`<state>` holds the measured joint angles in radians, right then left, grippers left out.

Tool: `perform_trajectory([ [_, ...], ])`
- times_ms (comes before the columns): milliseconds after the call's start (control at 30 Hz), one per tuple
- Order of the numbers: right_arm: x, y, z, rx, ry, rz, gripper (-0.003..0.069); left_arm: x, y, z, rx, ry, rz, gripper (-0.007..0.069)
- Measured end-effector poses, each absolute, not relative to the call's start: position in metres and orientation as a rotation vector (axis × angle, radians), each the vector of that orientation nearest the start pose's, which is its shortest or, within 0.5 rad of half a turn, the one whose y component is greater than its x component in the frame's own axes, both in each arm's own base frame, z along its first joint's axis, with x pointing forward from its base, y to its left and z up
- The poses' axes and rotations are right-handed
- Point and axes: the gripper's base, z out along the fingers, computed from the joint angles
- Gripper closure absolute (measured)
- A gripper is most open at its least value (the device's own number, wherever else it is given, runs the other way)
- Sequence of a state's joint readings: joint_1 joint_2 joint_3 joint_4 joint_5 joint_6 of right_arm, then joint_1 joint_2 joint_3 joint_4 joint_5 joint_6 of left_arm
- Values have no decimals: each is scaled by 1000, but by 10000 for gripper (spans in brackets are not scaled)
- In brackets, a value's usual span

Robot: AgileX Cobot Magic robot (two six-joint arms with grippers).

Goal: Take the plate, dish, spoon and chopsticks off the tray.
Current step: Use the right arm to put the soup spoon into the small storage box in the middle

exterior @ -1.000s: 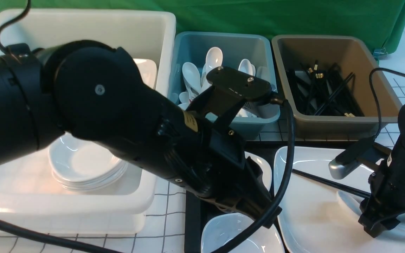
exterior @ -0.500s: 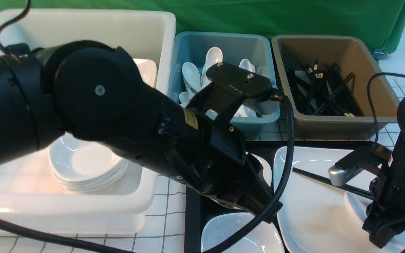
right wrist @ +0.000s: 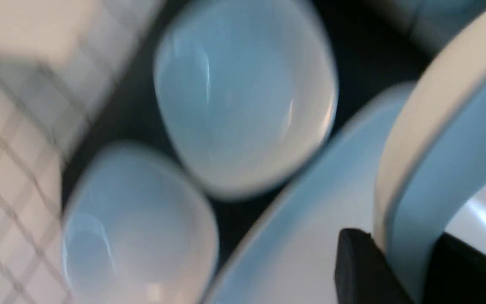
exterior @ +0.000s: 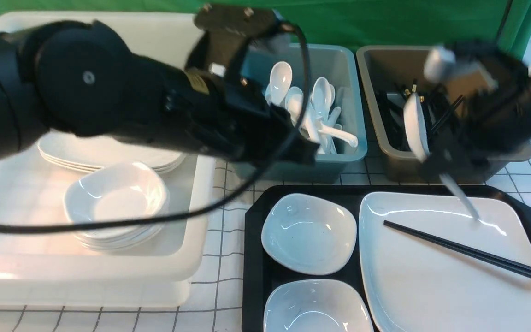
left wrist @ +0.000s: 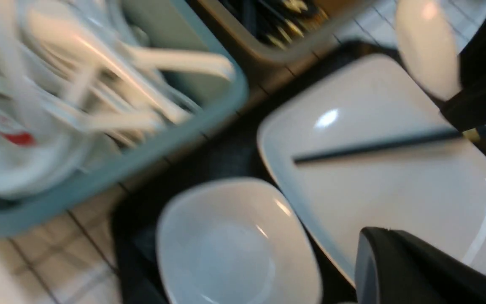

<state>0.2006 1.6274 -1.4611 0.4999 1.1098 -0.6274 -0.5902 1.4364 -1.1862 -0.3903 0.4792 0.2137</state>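
Front view: tray (exterior: 252,258) holds plate (exterior: 431,286), dishes (exterior: 309,233); teal tub (exterior: 339,163) holds spoons (exterior: 321,94).

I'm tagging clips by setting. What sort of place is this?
Likely a robotics lab mock-up of a dish-return station: a green backdrop cloth, a teal tub full of white spoons, and a grid-marked tabletop.

Green backdrop (exterior: 385,23) behind — white gridded tabletop (exterior: 225,281) below.

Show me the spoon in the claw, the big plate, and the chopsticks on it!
Glossy white soup spoon (exterior: 415,124): front view, bowl.
Large white rounded-square plate (exterior: 413,286): front view, bare floor.
Long black chopsticks (exterior: 468,251): front view, mid-shaft.
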Motion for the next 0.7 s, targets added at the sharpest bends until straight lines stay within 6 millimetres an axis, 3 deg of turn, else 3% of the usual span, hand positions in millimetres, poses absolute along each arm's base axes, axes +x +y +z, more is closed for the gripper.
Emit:
perform_trajectory([
  [133, 360, 121, 350, -821, 2343, 615, 490, 272, -186, 351, 550, 2080, -572, 628],
  [233, 386, 134, 347, -797, 2305, 623, 490, 275, -184, 357, 535, 2054, -570, 628],
  [333, 421, 156, 332, -732, 2264, 627, 490, 275, -184, 359, 533, 2052, -575, 628],
  [467, 448, 175, 312, -639, 2251, 646, 480, 273, -184, 357, 551, 2083, -578, 628],
  [533, 457, 184, 302, -622, 2253, 656, 433, 272, -184, 355, 561, 2101, -579, 628],
  [600, 464, 191, 291, -620, 2264, 666, 323, 270, -184, 354, 574, 2122, -581, 628],
  [700, 463, 194, 288, -634, 2278, 676, 237, 269, -184, 352, 587, 2145, -583, 628],
])
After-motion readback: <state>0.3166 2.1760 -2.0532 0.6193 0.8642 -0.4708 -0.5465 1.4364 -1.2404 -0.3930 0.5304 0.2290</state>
